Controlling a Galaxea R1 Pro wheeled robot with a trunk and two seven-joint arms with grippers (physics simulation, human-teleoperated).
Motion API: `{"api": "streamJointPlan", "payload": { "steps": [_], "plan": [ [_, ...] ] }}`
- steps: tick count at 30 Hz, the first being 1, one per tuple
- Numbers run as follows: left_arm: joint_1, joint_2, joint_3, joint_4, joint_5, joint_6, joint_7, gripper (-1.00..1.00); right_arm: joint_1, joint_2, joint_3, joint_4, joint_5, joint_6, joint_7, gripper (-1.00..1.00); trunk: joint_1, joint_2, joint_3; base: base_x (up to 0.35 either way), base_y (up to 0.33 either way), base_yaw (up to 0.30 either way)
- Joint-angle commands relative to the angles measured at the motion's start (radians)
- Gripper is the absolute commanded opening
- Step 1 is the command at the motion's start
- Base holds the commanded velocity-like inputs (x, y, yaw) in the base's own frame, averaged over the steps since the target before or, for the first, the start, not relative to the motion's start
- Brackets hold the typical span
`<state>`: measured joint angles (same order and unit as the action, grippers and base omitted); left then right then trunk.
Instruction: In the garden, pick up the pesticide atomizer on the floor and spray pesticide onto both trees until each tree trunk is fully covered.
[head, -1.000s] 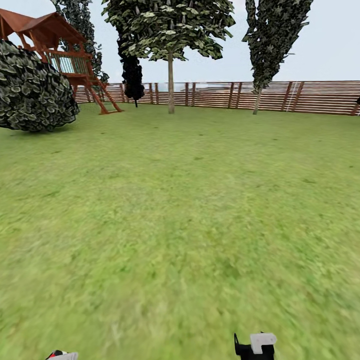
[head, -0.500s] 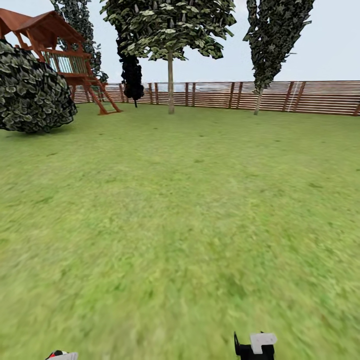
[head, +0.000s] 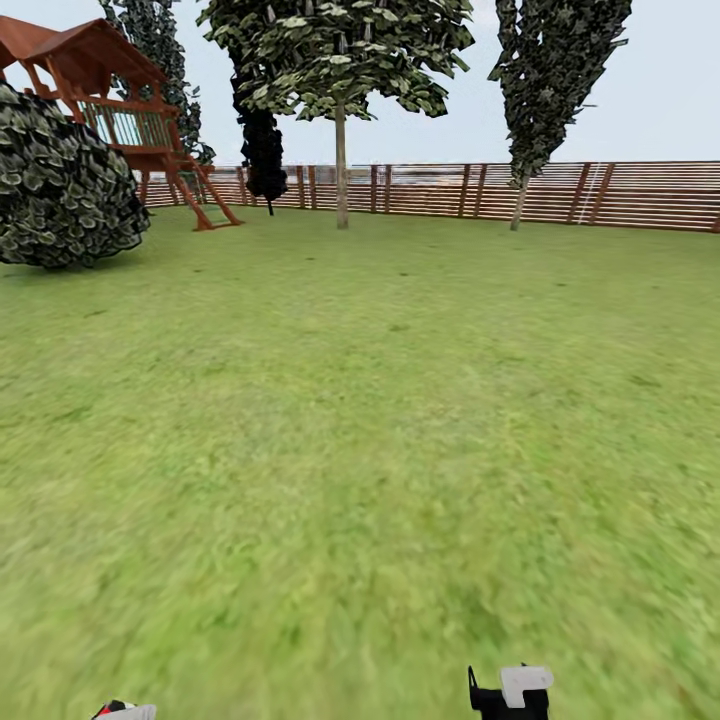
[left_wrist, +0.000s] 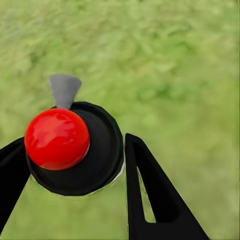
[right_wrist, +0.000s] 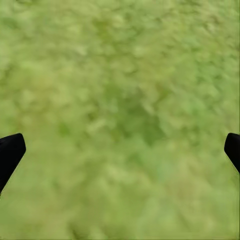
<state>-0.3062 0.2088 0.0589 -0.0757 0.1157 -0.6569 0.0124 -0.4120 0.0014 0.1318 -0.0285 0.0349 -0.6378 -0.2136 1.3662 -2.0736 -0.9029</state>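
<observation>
Head view, garden lot. Lawn (head: 360, 430): blurry green grass across the whole foreground and middle ground. Fence (head: 640, 195): brown horizontal slats, running along the far edge. Leafy tree (head: 341, 165): thin pale trunk, broad green crown, standing just before the fence, centre-left. Second tree (head: 540, 80): narrow dark crown on a slim leaning trunk, right of centre, also by the fence. Black columnar cypress (head: 264, 150): left of the leafy tree. Round bush (head: 65, 185): dark and mottled, far left. Wooden play tower (head: 120, 90): red-brown, roofed, with ladder, partly behind the bush.

Left wrist view. Left gripper (left_wrist: 75, 165): two black fingers pinching the pesticide atomizer (left_wrist: 75, 147) between them, one finger on each side of its round black body. Atomizer top carries a glossy red ball; a grey cone-shaped nozzle projects from beyond it. Grass lies below. In the head view a red and pale sliver of the held item peeks over the lower edge, left.

Right wrist view. Right gripper (right_wrist: 120, 150): black fingertips spread wide, one at each side, nothing between them, grass beneath.
</observation>
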Motion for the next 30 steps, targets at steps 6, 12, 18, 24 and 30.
{"api": "streamJointPlan", "payload": {
  "steps": [6, 12, 18, 24, 30],
  "plan": [
    [-0.001, 0.000, 0.006, 0.001, -0.001, -0.003, -0.002, -1.00, -0.001, 0.000, 0.008, 0.001, 0.004, 0.000, -0.010, 1.00, 0.000, 0.000, -0.001, 0.340, 0.000, 0.000],
    [-0.001, 0.000, 0.006, 0.001, -0.001, -0.003, -0.002, -1.00, -0.001, 0.000, 0.008, 0.001, 0.004, 0.000, -0.010, 1.00, 0.000, 0.000, -0.001, 0.340, 0.000, 0.000],
    [-0.001, 0.000, 0.006, 0.001, -0.001, -0.003, -0.002, -1.00, -0.001, 0.000, 0.008, 0.001, 0.004, 0.000, -0.010, 1.00, 0.000, 0.000, -0.001, 0.340, 0.000, 0.000],
    [-0.001, 0.000, 0.005, 0.001, -0.001, -0.002, -0.002, -1.00, -0.001, 0.000, 0.008, 0.001, 0.004, 0.000, -0.010, 1.00, 0.000, 0.000, -0.001, 0.340, 0.000, 0.000],
    [-0.001, 0.000, 0.007, 0.001, 0.000, 0.000, -0.002, -1.00, -0.001, 0.000, 0.008, 0.001, 0.004, 0.000, -0.010, 1.00, 0.000, 0.000, -0.001, 0.340, 0.025, 0.000]
  ]
}}
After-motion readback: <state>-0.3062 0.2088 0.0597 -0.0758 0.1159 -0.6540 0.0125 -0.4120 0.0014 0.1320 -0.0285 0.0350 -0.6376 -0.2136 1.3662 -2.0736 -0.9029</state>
